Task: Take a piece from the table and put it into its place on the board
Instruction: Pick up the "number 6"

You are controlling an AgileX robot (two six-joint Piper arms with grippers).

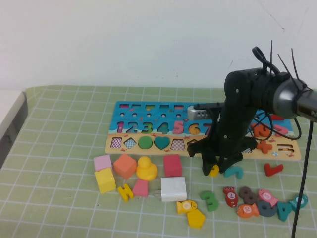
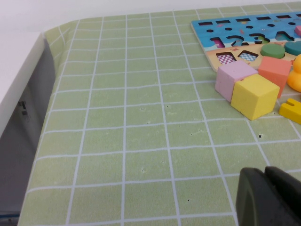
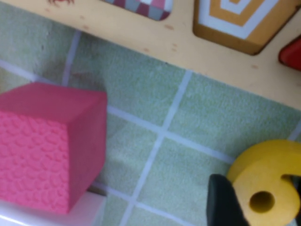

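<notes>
The yellow "6" piece [image 1: 214, 171] lies on the green mat just in front of the board [image 1: 124, 145], beside a teal numeral [image 1: 233, 172]. My right gripper [image 1: 213, 170] is lowered onto it. In the right wrist view the yellow "6" [image 3: 268, 174] sits between the dark fingers [image 3: 223, 202], which are closing on its sides, and the board's tan strip [image 3: 211, 61] runs just beyond. My left gripper [image 2: 265, 176] is shut and empty, raised over the mat at the left, out of the high view.
Foam blocks stand in front of the board: pink cube [image 1: 173, 165], white block [image 1: 173, 189], yellow duck [image 1: 146, 168], orange cube [image 1: 125, 165], yellow cube [image 1: 105, 180]. A yellow pentagon, a green "3" [image 1: 210, 201] and several fish and numeral pieces lie front right.
</notes>
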